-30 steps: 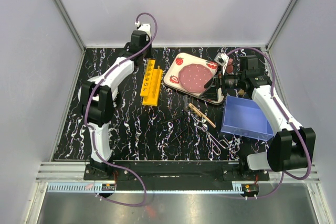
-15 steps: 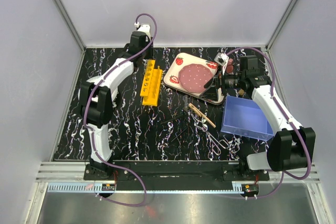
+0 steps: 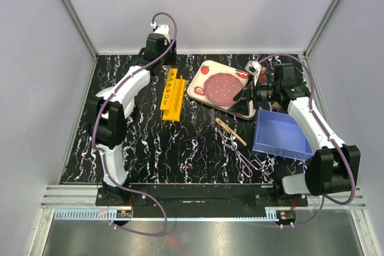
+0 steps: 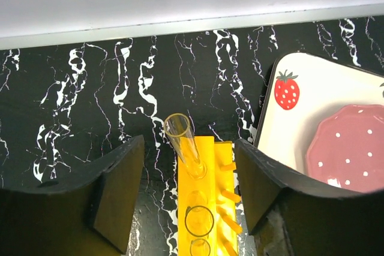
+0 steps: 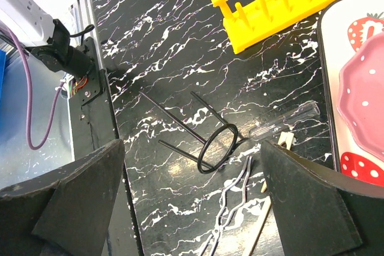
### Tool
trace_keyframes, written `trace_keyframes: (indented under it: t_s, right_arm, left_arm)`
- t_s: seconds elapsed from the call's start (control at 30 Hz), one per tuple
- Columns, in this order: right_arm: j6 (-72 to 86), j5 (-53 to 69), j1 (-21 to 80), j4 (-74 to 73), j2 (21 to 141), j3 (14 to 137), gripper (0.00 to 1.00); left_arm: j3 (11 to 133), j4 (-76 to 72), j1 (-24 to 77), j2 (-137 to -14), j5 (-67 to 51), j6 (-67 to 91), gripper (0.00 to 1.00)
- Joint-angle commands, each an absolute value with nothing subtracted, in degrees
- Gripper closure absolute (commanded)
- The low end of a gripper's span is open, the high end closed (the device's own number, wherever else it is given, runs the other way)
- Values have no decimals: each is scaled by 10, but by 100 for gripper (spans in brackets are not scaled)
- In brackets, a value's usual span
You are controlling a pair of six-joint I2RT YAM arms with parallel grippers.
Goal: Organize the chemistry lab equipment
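A yellow holed rack (image 3: pixel 171 94) lies left of the middle of the table. In the left wrist view a clear glass tube (image 4: pixel 186 145) stands tilted in the rack's (image 4: pixel 207 214) far hole. My left gripper (image 4: pixel 189 196) is open, its fingers on either side of the rack and apart from the tube. My right gripper (image 5: pixel 192 208) is open and holds nothing; it hangs above loose tools. These are a black ring with thin rods (image 5: pixel 217 148), a lying glass tube (image 5: pixel 285 120), silvery forceps (image 5: pixel 231 208) and a tan wooden clamp (image 3: pixel 231 131).
A strawberry-print tray (image 3: pixel 201 82) with a pink dotted plate (image 3: pixel 222 87) sits right of the rack, partly under my right gripper (image 3: pixel 251 97). A blue bin (image 3: pixel 281 136) stands at the right. The back wall is close behind my left gripper (image 3: pixel 163 64).
My left gripper has opened and let go of the glass tube, which now stands in the rack. The left wrist has drawn back slightly. The right arm has not moved.
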State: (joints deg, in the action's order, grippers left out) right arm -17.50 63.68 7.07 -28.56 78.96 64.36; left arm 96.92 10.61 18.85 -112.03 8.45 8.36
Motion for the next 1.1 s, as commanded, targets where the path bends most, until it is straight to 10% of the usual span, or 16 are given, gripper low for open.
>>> trace_keyframes:
  t_s: [0.0, 0.27, 1.07]
  right_arm:
    - [-192, 635, 68, -284, 795, 642, 0]
    - [-233, 585, 68, -303, 800, 642, 0]
    - [-134, 291, 239, -497, 1016, 866, 0]
  left_arm:
    - [992, 91, 183, -1060, 98, 77, 32]
    - [950, 105, 167, -975, 112, 75, 1]
    - [470, 238, -94, -510, -266, 207, 1]
